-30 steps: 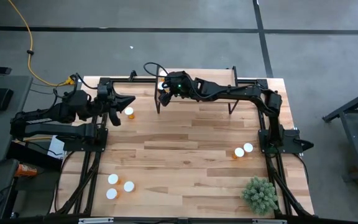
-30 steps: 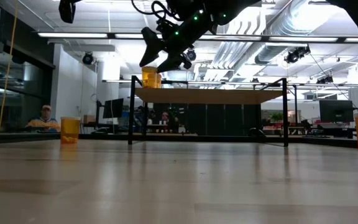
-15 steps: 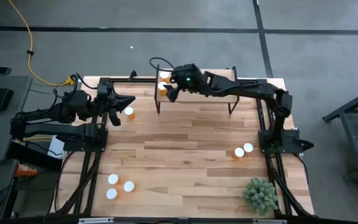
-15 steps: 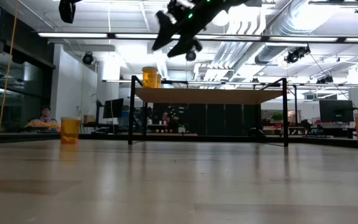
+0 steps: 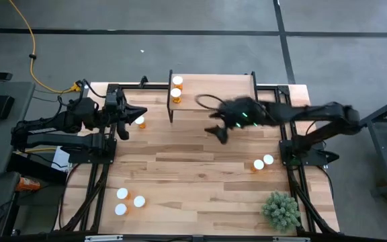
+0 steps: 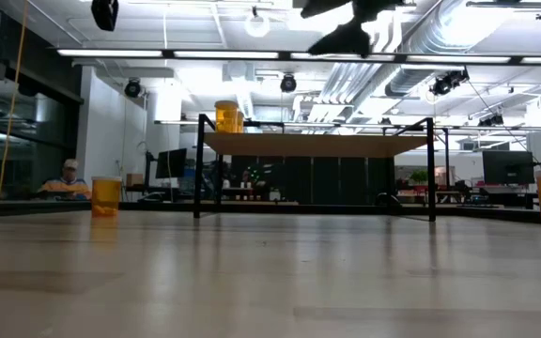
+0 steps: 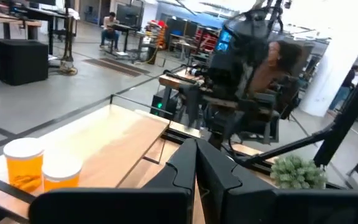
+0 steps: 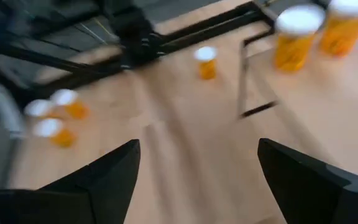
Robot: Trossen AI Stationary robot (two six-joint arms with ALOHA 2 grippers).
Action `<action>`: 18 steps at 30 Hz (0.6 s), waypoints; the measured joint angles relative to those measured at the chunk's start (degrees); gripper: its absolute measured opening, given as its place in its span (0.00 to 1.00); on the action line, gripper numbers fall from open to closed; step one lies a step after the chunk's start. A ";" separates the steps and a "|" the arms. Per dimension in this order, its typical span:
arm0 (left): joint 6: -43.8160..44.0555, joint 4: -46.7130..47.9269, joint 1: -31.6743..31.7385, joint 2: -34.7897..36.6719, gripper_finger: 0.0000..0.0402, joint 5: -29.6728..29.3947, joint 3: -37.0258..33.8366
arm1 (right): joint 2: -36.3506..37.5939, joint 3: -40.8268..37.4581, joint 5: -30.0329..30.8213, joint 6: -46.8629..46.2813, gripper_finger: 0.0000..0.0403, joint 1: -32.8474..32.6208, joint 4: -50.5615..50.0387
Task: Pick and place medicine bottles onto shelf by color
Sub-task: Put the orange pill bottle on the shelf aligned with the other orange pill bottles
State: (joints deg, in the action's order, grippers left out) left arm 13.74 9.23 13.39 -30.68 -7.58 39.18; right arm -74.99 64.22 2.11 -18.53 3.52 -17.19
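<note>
Over at the table's left edge the left gripper [image 5: 142, 111] sits parked with its fingers pressed together, well above a lone bottle [image 5: 140, 121] near the back-left corner. If that arm stirs a little, I'd guess it clears the bottle and leaves it standing.

Near the front-left corner three more bottles [image 5: 130, 201] stand bunched, caps nearly touching. Going in for one with wide fingers would likely knock a neighbour over.

On the shelf [image 5: 213, 84], along the table's back edge, two bottles [image 5: 177, 89] stand close together at its left end, right by the rim. A careless pass there could tip them off.

The right gripper [image 5: 218, 132] is empty, fingers spread wide, out over the middle of the table in front of the shelf. Its wrist view is streaked, so it seems to be travelling fast; overshoot looks like the main risk.

Toward the right edge a pair of bottles [image 5: 263, 162] stands touching, hard to separate cleanly.
</note>
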 joint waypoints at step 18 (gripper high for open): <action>-0.30 0.18 0.00 -0.68 0.00 4.53 0.00 | 16.32 -13.62 1.99 -18.55 0.78 -7.93 24.74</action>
State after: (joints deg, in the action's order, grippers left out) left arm 13.44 9.41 13.39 -31.35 -3.05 39.18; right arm -58.66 50.60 4.10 -37.08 -4.41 7.55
